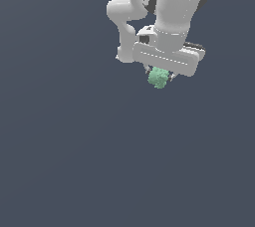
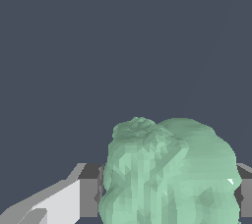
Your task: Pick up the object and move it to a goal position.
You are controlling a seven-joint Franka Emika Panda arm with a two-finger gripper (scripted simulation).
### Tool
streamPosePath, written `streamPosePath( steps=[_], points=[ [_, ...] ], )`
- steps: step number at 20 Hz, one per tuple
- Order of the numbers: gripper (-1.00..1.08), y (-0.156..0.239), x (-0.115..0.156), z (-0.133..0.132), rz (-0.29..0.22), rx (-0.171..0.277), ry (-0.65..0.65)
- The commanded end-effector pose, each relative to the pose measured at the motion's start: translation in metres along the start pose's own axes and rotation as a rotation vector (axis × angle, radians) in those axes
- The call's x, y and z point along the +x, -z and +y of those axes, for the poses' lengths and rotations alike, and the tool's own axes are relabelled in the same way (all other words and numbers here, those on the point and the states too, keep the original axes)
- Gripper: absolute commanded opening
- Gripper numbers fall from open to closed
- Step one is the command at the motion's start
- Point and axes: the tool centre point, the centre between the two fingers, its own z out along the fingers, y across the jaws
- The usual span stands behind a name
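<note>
My tool [image 1: 160, 75] is closed on the object [image 1: 159, 77], which sits between its fingers. The pickup seems done, though lift height is unclear; carrying to the unseen goal remains.

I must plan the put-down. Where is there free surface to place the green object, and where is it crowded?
The dark grey surface is bare across the exterior view's left side and whole lower half. The only crowded zone is the upper right, where the arm and gripper hang, with the mint-green blob between the fingers.
</note>
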Motion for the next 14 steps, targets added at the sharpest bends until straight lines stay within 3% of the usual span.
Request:
streamPosePath(
  steps=[1, 14],
  points=[
    [-1.00, 0.025, -0.010, -0.018, 0.000, -0.001, -0.001],
    [-1.00, 0.108, -0.040, -0.083, -0.002, 0.002, 0.000]
  ],
)
